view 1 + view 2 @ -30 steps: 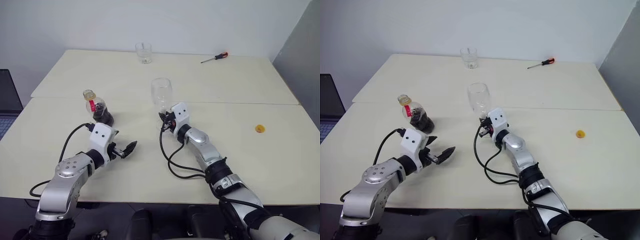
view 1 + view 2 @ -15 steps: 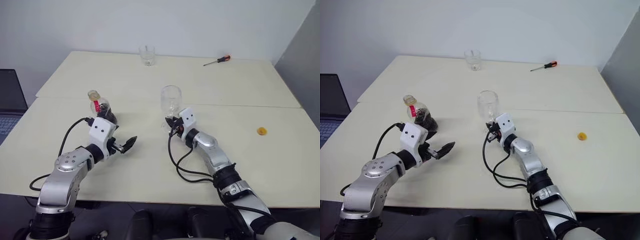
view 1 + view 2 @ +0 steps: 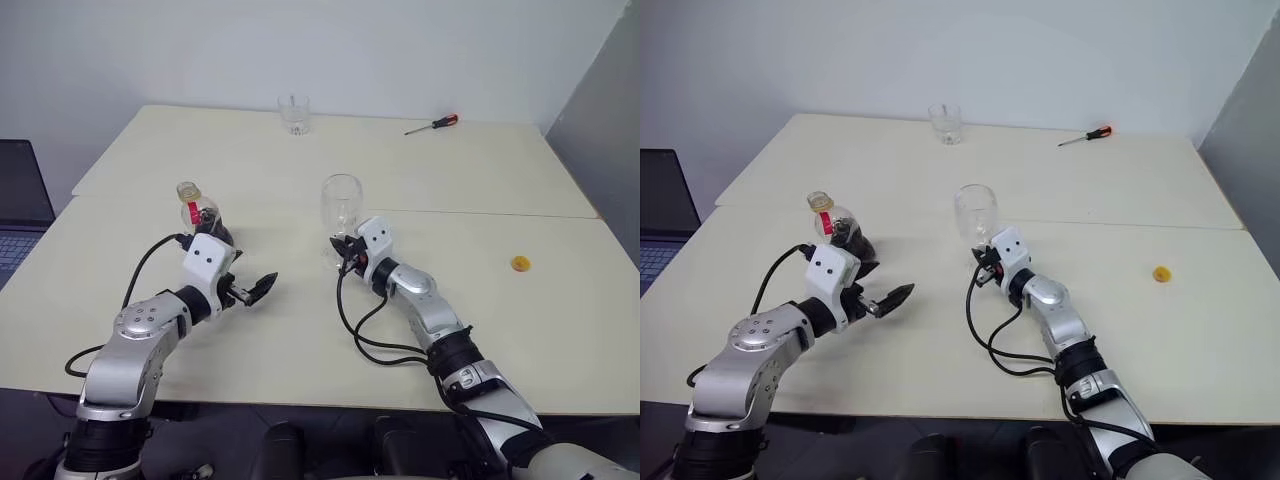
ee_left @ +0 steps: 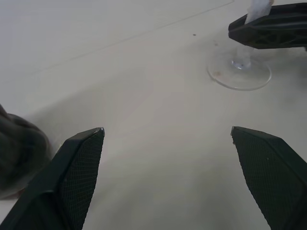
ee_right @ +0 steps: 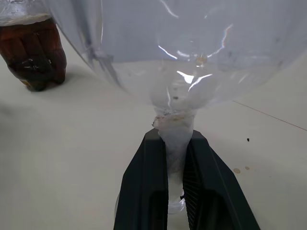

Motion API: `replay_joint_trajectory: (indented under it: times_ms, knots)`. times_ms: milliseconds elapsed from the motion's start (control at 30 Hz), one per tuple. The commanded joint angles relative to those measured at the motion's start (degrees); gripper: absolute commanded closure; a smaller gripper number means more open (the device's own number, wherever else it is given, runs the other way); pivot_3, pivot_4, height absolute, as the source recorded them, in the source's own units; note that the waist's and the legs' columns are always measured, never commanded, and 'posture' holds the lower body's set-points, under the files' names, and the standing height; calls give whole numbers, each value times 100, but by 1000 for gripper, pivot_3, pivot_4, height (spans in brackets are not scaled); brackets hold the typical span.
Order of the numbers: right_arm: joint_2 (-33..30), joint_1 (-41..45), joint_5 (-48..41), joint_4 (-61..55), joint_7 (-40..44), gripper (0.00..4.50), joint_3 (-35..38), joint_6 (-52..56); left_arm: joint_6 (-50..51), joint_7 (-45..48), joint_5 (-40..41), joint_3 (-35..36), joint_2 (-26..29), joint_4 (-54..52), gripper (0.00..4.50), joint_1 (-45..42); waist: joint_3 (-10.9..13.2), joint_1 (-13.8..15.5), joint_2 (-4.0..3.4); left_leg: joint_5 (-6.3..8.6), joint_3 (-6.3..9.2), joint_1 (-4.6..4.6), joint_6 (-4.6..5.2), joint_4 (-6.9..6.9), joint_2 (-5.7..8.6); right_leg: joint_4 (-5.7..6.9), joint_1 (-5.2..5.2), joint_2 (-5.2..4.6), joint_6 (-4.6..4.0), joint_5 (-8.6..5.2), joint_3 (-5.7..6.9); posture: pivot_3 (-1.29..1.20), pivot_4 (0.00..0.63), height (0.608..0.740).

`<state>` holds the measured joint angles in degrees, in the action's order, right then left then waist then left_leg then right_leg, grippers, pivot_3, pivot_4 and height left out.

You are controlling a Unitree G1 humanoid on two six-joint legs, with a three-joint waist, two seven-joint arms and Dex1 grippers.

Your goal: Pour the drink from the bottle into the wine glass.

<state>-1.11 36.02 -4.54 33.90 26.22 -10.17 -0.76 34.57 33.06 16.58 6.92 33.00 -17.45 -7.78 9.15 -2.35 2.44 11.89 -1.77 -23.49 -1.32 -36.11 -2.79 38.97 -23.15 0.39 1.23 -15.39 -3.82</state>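
A pale cream counter [image 3: 300, 330] carries everything. Nearest, the left gripper [image 3: 262, 290] hovers with fingers spread wide, the bottle [image 3: 200, 220] just behind it. The right gripper [image 5: 175, 165] has its fingers clamped on the stem of the upright wine glass [image 3: 341, 205]. Farthest back stand a tumbler [image 3: 293, 113] and screwdriver [image 3: 432, 124].

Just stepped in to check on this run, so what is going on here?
The robot is setting up to pour. Its right end effector is shut on the stem of the empty wine glass, which stands upright near the middle of the table. The left end effector is open beside the bottle, not holding it. The dark drink is in the bottle, so nothing has been poured yet.
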Motion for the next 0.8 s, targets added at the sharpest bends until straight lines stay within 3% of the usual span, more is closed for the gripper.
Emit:
replay_joint_trajectory:
  times_ms: [33, 333, 367, 533, 800]
  knots:
    - [-58, -192, 164, 449, -75, 3361, 23, 310, -126, 1, 16, 29, 31, -162, 0, -79, 1, 5, 3, 0, 0, 1, 0, 2, 0, 0, 0, 0, -1, -1, -1, 0, 150, 740]
    - [-85, -221, 230, 208, -50, 199, 19, 385, -193, 39, -11, 12, 42, -55, 0, -123, 3, -43, -1, 0, 3, -3, 0, 6, -2, 1, -5, 3, -7, -4, -8, 0, 150, 740]
    - [-100, -232, 227, 155, -40, 38, 23, 404, -194, 37, -13, 5, 37, -49, 0, -129, 4, -42, -2, 0, 3, -3, 0, 6, -2, 1, -5, 3, -6, -5, -8, 0, 150, 740]
    - [-421, -549, 102, -958, 284, 38, 14, 853, -231, 21, 10, 4, -19, -28, 0, -101, 6, -7, -4, 0, 2, -12, 0, 6, 0, -3, -8, -1, -3, -7, -9, 0, 150, 740]
    - [-1821, -1428, -724, -3884, 1316, 38, 312, 2542, -547, -391, 100, 315, -499, -324, 0, 284, 24, 28, -14, 0, 3, -34, 0, 5, 0, -7, -24, -11, 9, -14, -8, 0, 150, 740]
